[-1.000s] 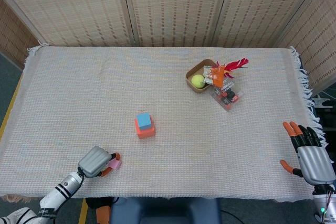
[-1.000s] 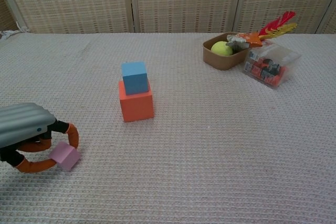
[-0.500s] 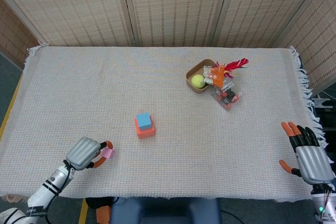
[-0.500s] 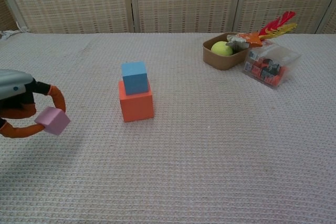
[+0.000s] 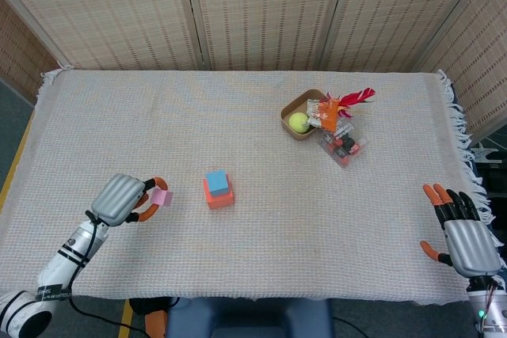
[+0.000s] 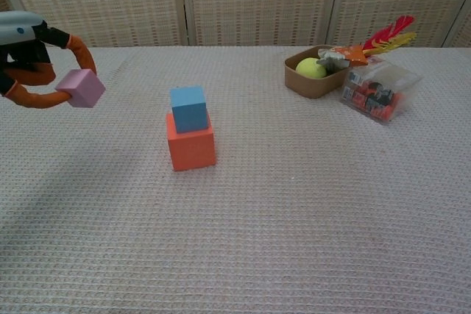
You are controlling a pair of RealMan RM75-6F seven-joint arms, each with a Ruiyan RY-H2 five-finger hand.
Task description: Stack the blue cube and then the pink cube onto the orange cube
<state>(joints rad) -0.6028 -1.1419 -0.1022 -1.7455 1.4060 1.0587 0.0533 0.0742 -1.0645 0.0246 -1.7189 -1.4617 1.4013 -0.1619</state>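
Fingertips of the left hand [image 6: 29,60] pinched the pink cube [image 6: 82,87] at the upper left of the chest view, clear of the cloth, one corner turned toward the camera; being a cube, it had no long axis to speak of. Left of centre stood the orange cube [image 6: 191,148] with the blue cube [image 6: 189,108] resting squarely on it, both upright. At the lower right of the head view, the right hand [image 5: 466,237] lay released, fingers spread, grasping nothing. At upper right sat a brown bowl [image 5: 295,111] holding a yellow-green ball [image 5: 299,122].
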